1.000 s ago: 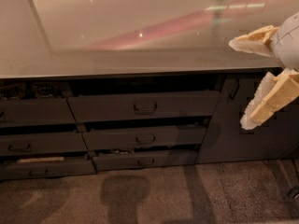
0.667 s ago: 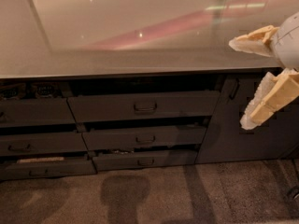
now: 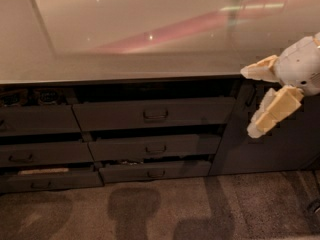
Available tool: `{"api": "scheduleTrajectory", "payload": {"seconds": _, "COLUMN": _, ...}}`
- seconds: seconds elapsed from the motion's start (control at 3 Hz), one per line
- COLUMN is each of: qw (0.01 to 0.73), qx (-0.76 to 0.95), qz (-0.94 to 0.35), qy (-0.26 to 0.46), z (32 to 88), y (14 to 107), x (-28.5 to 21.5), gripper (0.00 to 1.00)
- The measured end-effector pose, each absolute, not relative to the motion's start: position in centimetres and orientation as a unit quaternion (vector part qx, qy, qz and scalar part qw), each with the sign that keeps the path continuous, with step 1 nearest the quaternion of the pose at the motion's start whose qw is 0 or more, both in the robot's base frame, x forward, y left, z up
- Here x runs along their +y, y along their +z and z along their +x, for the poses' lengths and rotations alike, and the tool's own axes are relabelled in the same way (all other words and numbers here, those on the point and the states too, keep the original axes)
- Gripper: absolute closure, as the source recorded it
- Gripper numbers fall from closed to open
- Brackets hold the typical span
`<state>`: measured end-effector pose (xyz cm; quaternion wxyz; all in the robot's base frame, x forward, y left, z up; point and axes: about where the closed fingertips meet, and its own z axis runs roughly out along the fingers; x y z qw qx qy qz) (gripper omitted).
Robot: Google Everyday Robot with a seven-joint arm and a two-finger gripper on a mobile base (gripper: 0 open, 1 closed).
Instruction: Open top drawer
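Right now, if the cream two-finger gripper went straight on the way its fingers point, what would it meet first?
Probably the right end of the wide dark grey top drawer. The open gripper, by the dark grey cabinet door, points left and steeply down; depth is unclear, so it might miss.
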<state>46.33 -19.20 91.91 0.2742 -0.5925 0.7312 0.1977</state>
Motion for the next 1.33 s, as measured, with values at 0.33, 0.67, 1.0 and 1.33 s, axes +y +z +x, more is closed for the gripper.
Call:
{"api": "scheduleTrajectory", "payload": {"seconds": 0.33, "qw": 0.234, "qx": 0.746, "qz": -0.591, "qy": 0.198, "z": 47.7, "y": 89.0, "x": -20.4, "gripper": 0.0}}
{"api": "scheduleTrajectory", "payload": {"seconds": 0.67, "qw": 0.232, "qx": 0.747, "qz": -0.592, "qy": 0.195, "z": 47.9, "y": 88.8, "x": -20.4, "gripper": 0.0}}
{"api": "scheduleTrajectory", "payload": {"seconds": 1.0, "qw": 0.23, "qx": 0.768, "qz": -0.573, "qy": 0.17, "z": 48.0, "y": 88.7, "x": -20.5, "gripper": 0.0}}
{"api": "scheduleTrajectory", "payload": {"seconds": 1.33, "qw": 0.22, "qx": 0.787, "qz": -0.566, "qy": 0.106, "z": 48.0, "y": 88.3, "x": -19.4, "gripper": 0.0}}
